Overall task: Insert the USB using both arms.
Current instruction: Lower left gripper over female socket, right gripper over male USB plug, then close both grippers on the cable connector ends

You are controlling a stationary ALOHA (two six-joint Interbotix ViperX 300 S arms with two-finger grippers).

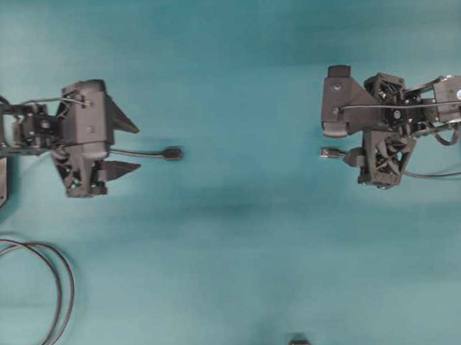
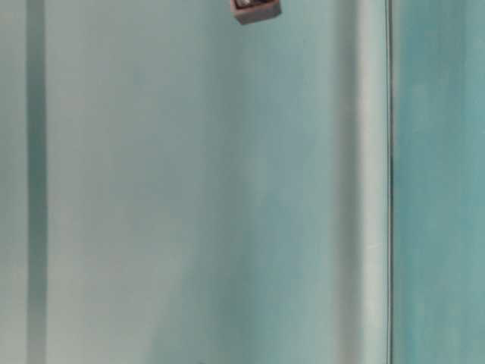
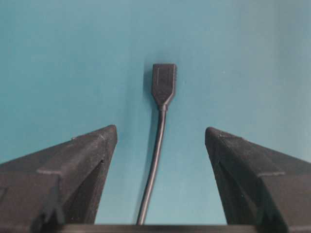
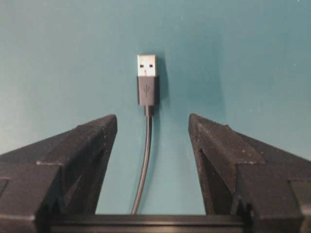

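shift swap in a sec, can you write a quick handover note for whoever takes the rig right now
Left tool: open, holding nothing, its fingers either side of the cable of the dark socket, which lies flat on the table.
Right tool: open, holding nothing, straddling the cable of the USB, which lies flat with its metal tip pointing away from the tool.
Done: each arm is lined up over its connector.
Left: grasp both connectors, lift, bring them together in the middle, push the USB into the socket.
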